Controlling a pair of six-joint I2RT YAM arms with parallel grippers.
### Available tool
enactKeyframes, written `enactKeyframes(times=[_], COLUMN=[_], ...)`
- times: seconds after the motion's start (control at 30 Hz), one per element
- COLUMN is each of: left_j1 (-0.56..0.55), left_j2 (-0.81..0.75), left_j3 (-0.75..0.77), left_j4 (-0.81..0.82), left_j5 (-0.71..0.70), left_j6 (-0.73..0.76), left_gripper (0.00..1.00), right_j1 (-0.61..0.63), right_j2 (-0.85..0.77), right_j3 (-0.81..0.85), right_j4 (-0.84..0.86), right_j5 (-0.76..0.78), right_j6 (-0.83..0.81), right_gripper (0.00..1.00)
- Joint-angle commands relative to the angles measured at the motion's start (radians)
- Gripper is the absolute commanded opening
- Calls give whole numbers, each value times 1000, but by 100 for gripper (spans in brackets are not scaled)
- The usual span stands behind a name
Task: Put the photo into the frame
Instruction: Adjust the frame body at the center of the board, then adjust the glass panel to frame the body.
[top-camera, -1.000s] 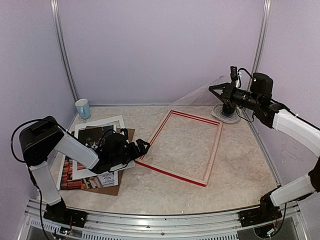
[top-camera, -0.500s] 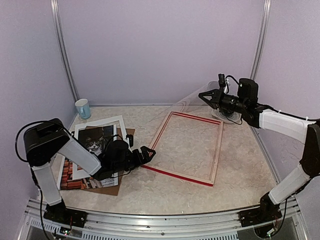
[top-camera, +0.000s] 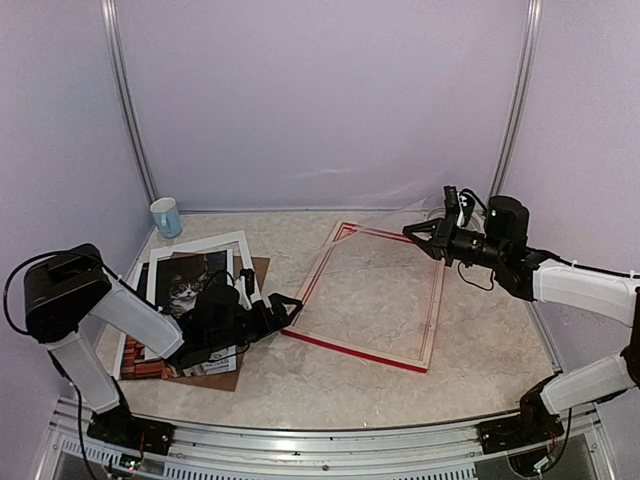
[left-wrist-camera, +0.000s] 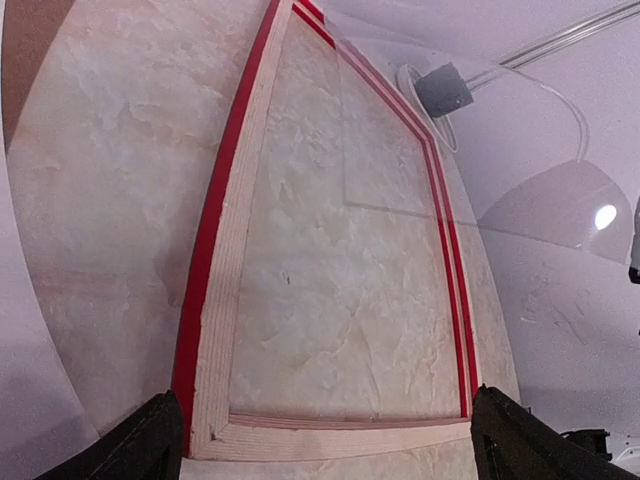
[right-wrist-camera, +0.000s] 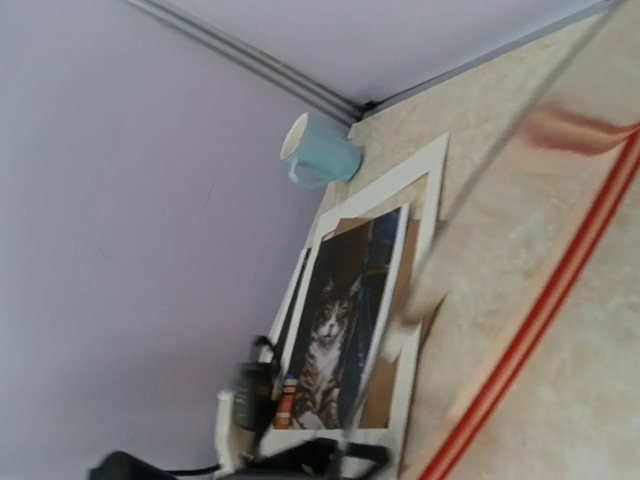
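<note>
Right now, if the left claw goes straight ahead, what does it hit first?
Probably the frame, its near rail just ahead of the left claw; the clear sheet in the right claw sits farther off. Depth unclear.

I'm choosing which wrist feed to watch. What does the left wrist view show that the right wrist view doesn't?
Left wrist only: the open left claw and the frame's pale wood back. Right wrist only: the cat photo, white mat and blue cup. Both: the frame's red rail and the marbled tabletop.
</note>
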Motion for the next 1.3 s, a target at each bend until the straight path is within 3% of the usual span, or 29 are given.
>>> enactKeyframes(times=[0.0, 0.27, 0.5, 0.8, 1.03, 1.27], left_j1=[-9, -15, -15, -17, -21, -25], left_j2=[-97, -182, -237, -241, -224, -217], left_j3=[-39, -64, -83, -85, -91, -90], left_j4=[56, 15, -21, -22, -5, 0], left_j5=[-29, -52, -80, -91, -85, -87], left_j6=[32, 49, 67, 70, 62, 61], left_gripper=[99, 99, 99, 99, 99, 99], right_j1=[8, 8, 8, -6, -73, -136], right_j2=[-59, 21, -4, 0, -24, 22], right_j3=[-80, -175, -200, -201, -188, -224], right_j4=[-29, -5, -101, -131, -143, -5], right_j5=[71, 59, 139, 132, 65, -64], right_j6=[-22, -16, -17, 2, 23, 106], right_gripper=[0, 0, 0, 0, 1, 1])
